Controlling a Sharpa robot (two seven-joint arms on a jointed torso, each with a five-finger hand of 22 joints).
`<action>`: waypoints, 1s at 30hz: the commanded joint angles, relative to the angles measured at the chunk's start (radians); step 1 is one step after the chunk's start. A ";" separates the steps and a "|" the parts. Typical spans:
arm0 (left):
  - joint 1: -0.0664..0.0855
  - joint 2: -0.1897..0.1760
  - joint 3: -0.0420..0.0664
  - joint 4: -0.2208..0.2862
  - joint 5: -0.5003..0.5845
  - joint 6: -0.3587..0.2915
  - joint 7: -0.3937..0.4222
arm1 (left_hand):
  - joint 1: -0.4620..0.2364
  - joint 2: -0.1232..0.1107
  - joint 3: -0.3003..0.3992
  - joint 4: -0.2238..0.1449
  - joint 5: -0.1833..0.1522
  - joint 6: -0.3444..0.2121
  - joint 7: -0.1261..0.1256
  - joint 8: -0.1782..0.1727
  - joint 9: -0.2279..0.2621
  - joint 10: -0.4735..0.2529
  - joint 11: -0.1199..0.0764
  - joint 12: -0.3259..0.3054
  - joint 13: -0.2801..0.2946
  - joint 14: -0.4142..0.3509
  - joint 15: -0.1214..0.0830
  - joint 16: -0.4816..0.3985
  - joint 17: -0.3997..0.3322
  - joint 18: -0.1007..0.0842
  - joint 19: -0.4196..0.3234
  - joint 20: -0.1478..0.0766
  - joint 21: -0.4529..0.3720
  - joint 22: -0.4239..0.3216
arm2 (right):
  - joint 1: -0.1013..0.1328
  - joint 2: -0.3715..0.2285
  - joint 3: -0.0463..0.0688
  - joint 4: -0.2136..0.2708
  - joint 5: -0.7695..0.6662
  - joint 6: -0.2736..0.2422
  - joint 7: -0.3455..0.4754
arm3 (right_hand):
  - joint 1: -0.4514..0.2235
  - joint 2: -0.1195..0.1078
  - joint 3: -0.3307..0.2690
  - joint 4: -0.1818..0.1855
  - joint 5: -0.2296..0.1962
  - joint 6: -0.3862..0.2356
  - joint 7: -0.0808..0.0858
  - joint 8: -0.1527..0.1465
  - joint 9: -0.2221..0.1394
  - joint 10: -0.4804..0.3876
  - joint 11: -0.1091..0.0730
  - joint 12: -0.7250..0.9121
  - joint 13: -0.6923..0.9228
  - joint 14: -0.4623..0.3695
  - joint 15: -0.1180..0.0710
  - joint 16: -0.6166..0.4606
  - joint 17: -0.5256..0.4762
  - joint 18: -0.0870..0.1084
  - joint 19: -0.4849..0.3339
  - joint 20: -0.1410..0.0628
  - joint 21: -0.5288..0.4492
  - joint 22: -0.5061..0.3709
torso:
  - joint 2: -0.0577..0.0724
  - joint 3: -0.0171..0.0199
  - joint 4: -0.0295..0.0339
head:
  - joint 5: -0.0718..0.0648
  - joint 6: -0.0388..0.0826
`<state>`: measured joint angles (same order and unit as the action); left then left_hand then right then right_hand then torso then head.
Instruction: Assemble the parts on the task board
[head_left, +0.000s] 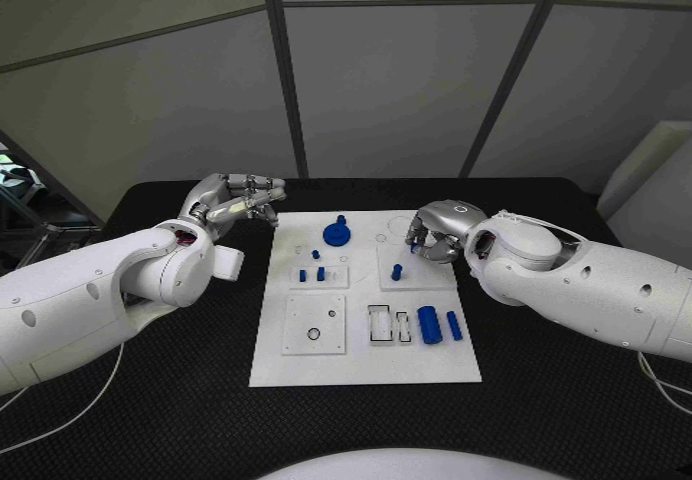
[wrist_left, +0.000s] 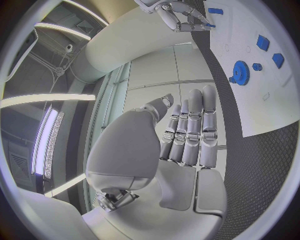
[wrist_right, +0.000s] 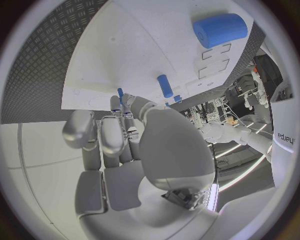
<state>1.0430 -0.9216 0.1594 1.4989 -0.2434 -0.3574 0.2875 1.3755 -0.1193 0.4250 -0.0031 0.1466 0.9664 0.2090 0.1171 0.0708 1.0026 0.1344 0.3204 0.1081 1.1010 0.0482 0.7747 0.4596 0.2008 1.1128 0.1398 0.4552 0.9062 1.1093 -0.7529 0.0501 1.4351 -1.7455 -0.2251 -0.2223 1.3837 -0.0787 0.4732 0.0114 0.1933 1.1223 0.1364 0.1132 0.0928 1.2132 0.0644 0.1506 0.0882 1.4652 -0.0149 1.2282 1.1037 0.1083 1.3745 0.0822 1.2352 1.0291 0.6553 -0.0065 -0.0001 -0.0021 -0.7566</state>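
board: you see the white task board (head_left: 366, 362) lying flat in the middle of the black bench (head_left: 548, 410), between the two arms.
left hand: your left hand (head_left: 235, 199) hangs just off the board's far left corner, over the bench. its fingers (wrist_left: 190, 131) lie straight and close together in the left wrist view, with nothing in them; it touches no part.
right hand: your right hand (head_left: 437, 230) is over the far right part of the board, fingers curled downward. in the right wrist view its fingertips (wrist_right: 122, 106) pinch a small blue pin (wrist_right: 120, 93), which stands out beyond them toward the board.
gear: a blue gear (head_left: 336, 233) with a knob on top sits on the far middle of the board, between the two hands and apart from both.
small pegs: a few short blue pegs (head_left: 312, 272) stand in the raised oblong plate on the board's left half, nearer you than the gear.
single peg: one blue peg (head_left: 397, 271) stands in the square plate on the right half, just near your right hand.
cylinders: a thick blue cylinder (head_left: 430, 326) and a thinner blue rod (head_left: 454, 325) lie side by side on the board's right side, close to the near edge, next to two small outlined slots (head_left: 381, 324).
blank plate: a white square plate with a round hole (head_left: 313, 333) sits on the near left of the board.
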 joint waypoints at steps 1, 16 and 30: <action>0.001 0.001 0.001 0.000 0.003 0.023 0.000 | 0.000 0.006 0.002 -0.004 0.004 -0.004 0.000 -0.002 -0.001 -0.004 -0.001 -0.003 -0.001 -0.004 0.000 -0.002 -0.001 -0.019 -0.007 -0.002 -0.002 -0.001 | 0.002 -0.006 0.001 0.012 0.005 -0.064 -0.009 | -0.003 0.004 0.000 0.003 -0.003 0.003 0.000 0.000 -0.001 0.007 0.000 0.002 0.001 0.039 -0.006 0.006 0.001 -0.008 0.007 0.002 0.006 0.002 | 0.000 -0.0004 0.0006 | -0.002 0.001; 0.001 0.001 0.001 -0.003 0.003 0.028 -0.003 | 0.000 0.006 0.002 -0.004 0.004 -0.004 0.000 -0.002 -0.001 -0.004 -0.001 -0.003 -0.001 -0.004 0.000 -0.002 -0.001 -0.019 -0.007 -0.002 -0.002 -0.001 | 0.002 -0.040 0.008 0.083 0.015 -0.077 -0.013 | -0.004 0.003 -0.001 0.003 -0.003 0.004 0.000 0.000 -0.001 0.007 -0.001 0.002 0.001 0.039 -0.006 0.006 0.000 -0.008 0.007 0.001 0.007 0.002 | 0.001 0.0002 0.0008 | 0.001 -0.002; 0.001 0.008 0.001 -0.008 0.003 0.029 -0.003 | 0.000 0.006 0.002 -0.004 0.004 -0.004 0.000 -0.002 -0.001 -0.004 -0.001 -0.003 -0.001 -0.004 0.000 -0.002 -0.001 -0.019 -0.007 -0.002 -0.002 -0.001 | 0.002 -0.025 0.032 0.242 0.068 -0.091 0.009 | -0.003 0.004 -0.001 0.002 -0.002 0.004 -0.001 0.000 -0.001 0.008 -0.001 0.001 0.001 0.039 -0.006 0.007 -0.001 -0.008 0.007 0.000 0.010 0.006 | 0.000 -0.0015 0.0030 | 0.023 -0.004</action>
<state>1.0429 -0.9149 0.1593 1.4905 -0.2433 -0.3404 0.2812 1.3754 -0.1194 0.4251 -0.0031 0.1466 0.9665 0.2089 0.1171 0.0710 1.0027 0.1343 0.3204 0.1083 1.1010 0.0482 0.7747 0.4598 0.2008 1.1129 0.1398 0.4552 0.9064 1.1100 -0.7814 0.0808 1.6713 -1.6998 -0.2992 -0.2273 1.3839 -0.0789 0.4732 0.0113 0.1910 1.1212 0.1358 0.1120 0.0911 1.2131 0.0645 0.1506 0.0879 1.4651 -0.0147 1.2320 1.1035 0.1085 1.3745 0.0822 1.2390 1.0343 0.6551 -0.0077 0.0013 0.0147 -0.7600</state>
